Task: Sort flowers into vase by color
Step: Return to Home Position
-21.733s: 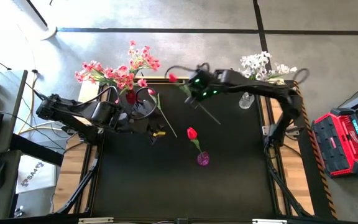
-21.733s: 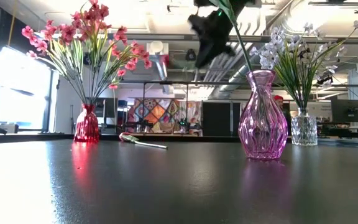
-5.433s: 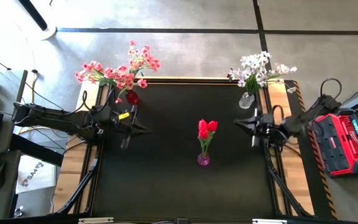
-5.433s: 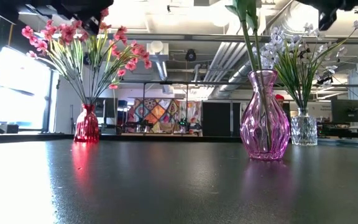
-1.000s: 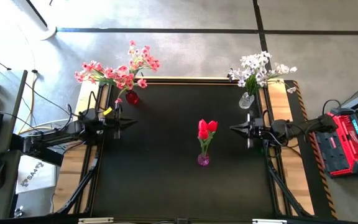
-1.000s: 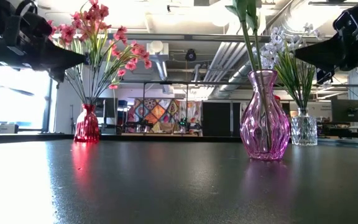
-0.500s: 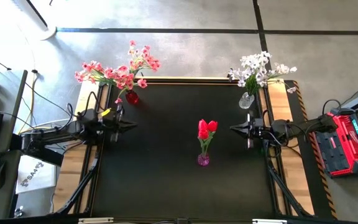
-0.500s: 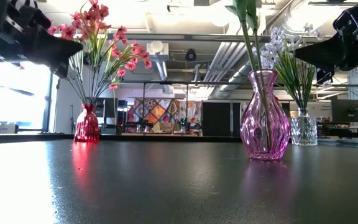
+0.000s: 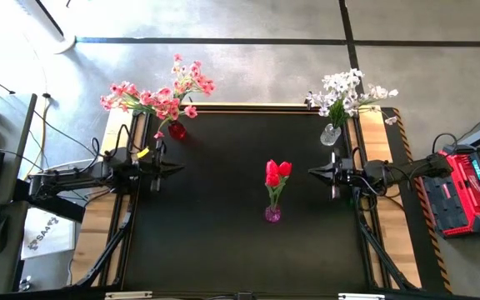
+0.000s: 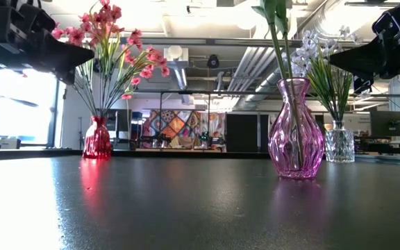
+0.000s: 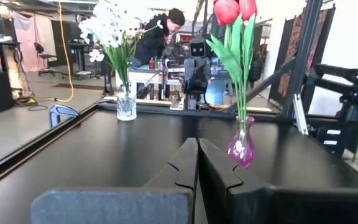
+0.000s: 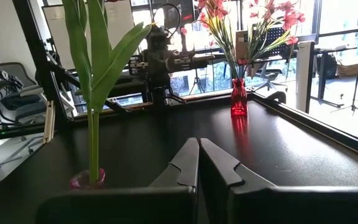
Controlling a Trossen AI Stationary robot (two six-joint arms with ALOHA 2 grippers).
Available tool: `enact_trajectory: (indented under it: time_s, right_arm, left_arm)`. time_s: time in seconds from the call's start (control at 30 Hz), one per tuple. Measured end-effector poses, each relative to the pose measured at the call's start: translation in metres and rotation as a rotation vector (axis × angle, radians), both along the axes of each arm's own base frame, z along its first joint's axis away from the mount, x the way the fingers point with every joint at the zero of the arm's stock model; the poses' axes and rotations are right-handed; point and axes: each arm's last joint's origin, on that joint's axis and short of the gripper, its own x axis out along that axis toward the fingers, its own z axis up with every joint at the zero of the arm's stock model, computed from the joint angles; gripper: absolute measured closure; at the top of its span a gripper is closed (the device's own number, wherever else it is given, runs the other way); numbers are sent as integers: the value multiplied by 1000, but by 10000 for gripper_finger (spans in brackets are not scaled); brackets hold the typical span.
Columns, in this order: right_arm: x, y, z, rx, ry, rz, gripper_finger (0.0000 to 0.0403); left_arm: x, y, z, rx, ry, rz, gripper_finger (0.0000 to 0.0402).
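Two red tulips (image 9: pixel 277 172) stand with their stems in a pink glass vase (image 9: pixel 272 213) at the table's middle. Pink blossom sprays (image 9: pixel 157 94) stand in a red vase (image 9: pixel 177 130) at the far left corner. White blossom sprays (image 9: pixel 347 90) stand in a clear vase (image 9: pixel 330 135) at the far right corner. My left gripper (image 9: pixel 178 167) is shut and empty at the table's left edge, pointing level toward the middle. At the right edge my right gripper (image 9: pixel 312 172) is shut and empty, pointing level toward the tulips.
The black tabletop (image 9: pixel 223 242) lies bare between the two grippers and the pink vase. A red toolbox (image 9: pixel 462 190) stands off the table's right. A person (image 11: pixel 160 34) shows in the room beyond the table in the left wrist view.
My left gripper has swung a little toward the table's near edge and stays shut at the left edge. The right arm and the flowers have kept still.
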Motion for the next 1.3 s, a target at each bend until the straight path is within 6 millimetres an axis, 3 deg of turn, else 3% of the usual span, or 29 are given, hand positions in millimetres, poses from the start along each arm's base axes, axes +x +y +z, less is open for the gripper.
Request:
enact_trajectory:
  time_s: [1.3]
  right_arm:
    - [0,0,0,0,1,0,403]
  left_arm:
    - [0,0,0,-55,-4,-6,401]
